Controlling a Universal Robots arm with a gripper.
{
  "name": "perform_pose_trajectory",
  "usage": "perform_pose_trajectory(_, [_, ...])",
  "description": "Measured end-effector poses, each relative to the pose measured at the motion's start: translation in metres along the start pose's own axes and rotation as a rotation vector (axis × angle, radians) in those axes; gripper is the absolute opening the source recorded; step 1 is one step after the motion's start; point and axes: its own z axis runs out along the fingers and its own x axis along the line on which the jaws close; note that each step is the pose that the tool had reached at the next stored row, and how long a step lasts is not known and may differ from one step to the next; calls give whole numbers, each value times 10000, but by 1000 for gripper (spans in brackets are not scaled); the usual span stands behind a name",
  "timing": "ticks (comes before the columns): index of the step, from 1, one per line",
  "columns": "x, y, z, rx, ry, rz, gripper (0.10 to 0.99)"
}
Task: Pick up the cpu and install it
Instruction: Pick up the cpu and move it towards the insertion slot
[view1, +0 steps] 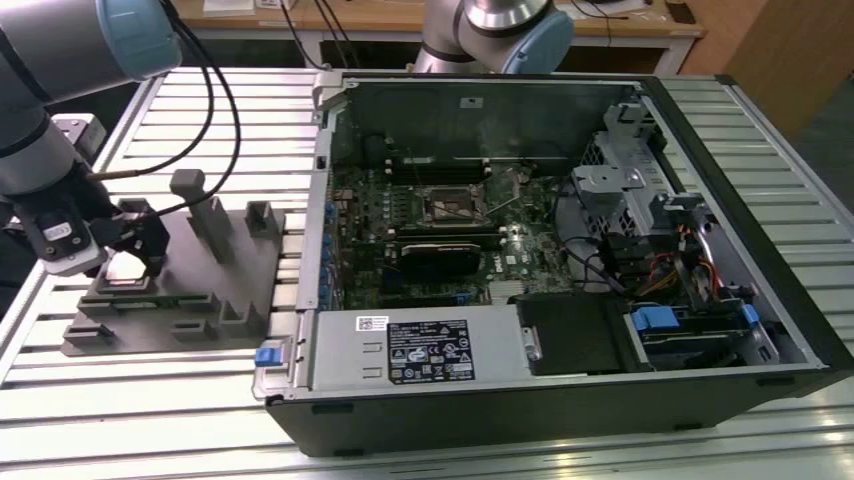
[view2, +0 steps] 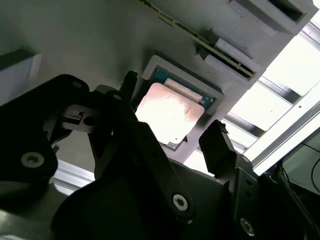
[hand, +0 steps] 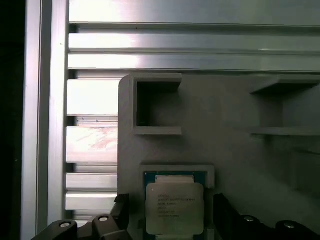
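Surface: a slatted metal table (view1: 200, 110). It carries an open computer case (view1: 747, 250) on the exterior view's right and a grey tray (view1: 247, 310) with upright posts on the exterior view's left.

My pincer (view2: 172, 105) hangs low over the left side of the tray in the exterior view.

The cpu (view2: 167, 112) lies flat in a square pocket of the tray, silvery plate up, with a thin green edge showing along one side.

My pincer is spread apart, with one finger (view2: 215, 142) on each side of the pocket. Both wrist views show the cpu between the fingers. The fingertips stand outside the pocket's wall, so nothing is gripped and the cpu is not lifted.

The socket (view1: 447, 203) on the board inside the case is well apart from the cpu.
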Motion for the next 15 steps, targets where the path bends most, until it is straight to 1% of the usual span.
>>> perform_pose_trajectory(2, [-1, 0, -24, -63, 0, -1, 776])
perform_pose_trajectory(3, [-1, 1, -39, -95, 0, 0, 710])
perform_pose_trajectory(5, [-1, 3, -69, -154, 0, 1, 710])
perform_pose_trajectory(7, [-2, 3, -75, -191, -2, -7, 710])
perform_pose_trajectory(9, [-2, 3, -75, -187, 0, -30, 710])
perform_pose_trajectory(12, [-2, 2, -70, -143, 1, -42, 710])
perform_pose_trajectory(14, [-1, 2, -62, -141, 0, -41, 694])
perform_pose_trajectory(15, [-1, 2, -60, -140, 2, -41, 627])
